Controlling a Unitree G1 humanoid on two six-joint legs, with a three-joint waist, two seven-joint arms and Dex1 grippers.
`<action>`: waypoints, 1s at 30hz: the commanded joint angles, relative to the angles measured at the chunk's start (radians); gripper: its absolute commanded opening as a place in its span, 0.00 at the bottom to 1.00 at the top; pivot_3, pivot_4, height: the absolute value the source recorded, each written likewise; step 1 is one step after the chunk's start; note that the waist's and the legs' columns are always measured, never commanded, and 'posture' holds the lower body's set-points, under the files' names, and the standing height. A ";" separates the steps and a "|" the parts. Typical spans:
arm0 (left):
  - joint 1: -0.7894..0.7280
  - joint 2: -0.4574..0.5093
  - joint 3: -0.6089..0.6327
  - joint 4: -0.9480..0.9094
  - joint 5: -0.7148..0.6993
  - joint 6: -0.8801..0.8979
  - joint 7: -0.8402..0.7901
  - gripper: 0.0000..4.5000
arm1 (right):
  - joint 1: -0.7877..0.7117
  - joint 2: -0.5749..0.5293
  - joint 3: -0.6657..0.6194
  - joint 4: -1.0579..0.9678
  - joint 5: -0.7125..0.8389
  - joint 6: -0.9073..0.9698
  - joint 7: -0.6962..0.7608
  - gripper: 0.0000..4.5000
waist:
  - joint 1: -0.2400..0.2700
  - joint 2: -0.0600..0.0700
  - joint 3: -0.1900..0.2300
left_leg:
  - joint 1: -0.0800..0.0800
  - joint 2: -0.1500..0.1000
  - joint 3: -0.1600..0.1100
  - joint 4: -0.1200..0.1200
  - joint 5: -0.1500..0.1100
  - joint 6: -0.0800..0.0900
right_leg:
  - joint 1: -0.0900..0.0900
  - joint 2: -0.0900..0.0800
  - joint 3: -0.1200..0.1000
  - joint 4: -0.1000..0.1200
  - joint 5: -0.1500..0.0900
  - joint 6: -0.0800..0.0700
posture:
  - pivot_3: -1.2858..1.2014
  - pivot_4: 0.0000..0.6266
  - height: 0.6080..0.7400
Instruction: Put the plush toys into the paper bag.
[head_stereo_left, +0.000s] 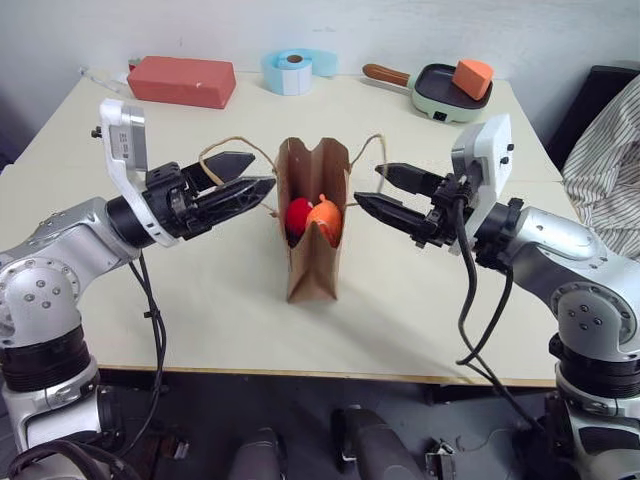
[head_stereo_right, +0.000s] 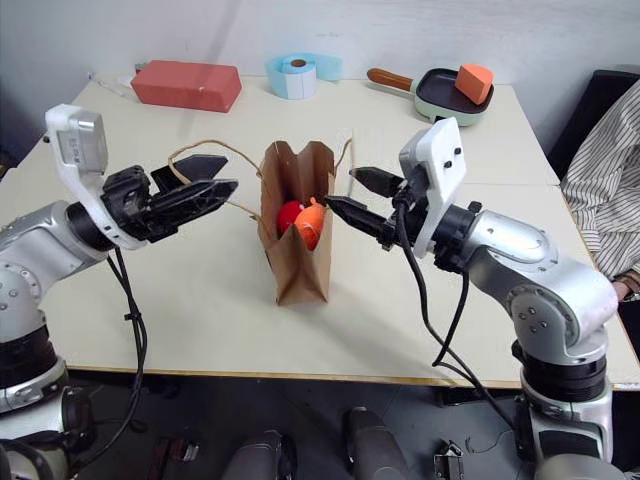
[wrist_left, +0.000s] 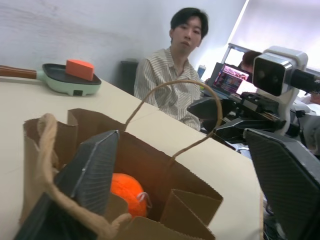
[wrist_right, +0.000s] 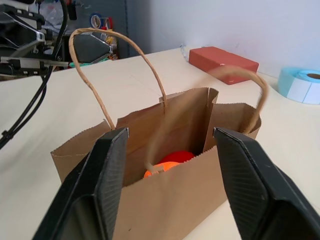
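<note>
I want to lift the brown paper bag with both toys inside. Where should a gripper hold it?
Likely the two looped cord handles of the brown paper bag, approached from above: they arch over the open top, and its thin walls would probably crumple.

A brown paper bag (head_stereo_left: 313, 260) holds one red plush toy (head_stereo_left: 298, 216) and one orange plush toy (head_stereo_left: 325, 222).

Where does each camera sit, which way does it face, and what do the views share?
Head eyes: look forward and down on the table, paper bag, and both arms.
Left wrist: looks along the open left gripper over the bag's mouth toward a person and the right gripper.
Right wrist: looks along the open right gripper into the bag.
Shared: the bag holding the orange plush toy and red plush toy.
</note>
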 joint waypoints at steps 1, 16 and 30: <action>0.043 0.046 0.080 -0.063 -0.093 0.012 0.035 0.99 | 0.017 -0.058 -0.057 -0.064 0.030 0.008 0.026 0.58 | 0.000 0.000 0.000 | 0.000 0.000 0.000 0.000 0.000 0.000 | 0.000 0.000 0.000 0.000 0.000 0.000 | 0.52 0.24 1.00; 0.138 0.170 0.009 -0.061 -0.066 -0.081 0.060 0.99 | 0.117 -0.151 -0.114 -0.105 0.100 0.009 0.036 0.58 | 0.019 0.000 0.000 | 0.004 -0.001 -0.001 0.000 0.000 0.000 | 0.005 0.000 0.000 -0.006 0.000 0.000 | 0.52 0.24 1.00; 0.342 0.292 0.161 -0.009 -0.032 -0.068 -0.149 0.99 | 0.120 -0.113 -0.042 -0.044 0.035 -0.051 0.064 0.58 | 0.019 0.000 0.000 | 0.002 0.000 -0.002 -0.001 -0.001 0.001 | 0.004 0.000 -0.001 -0.004 0.000 0.000 | 0.52 0.24 1.00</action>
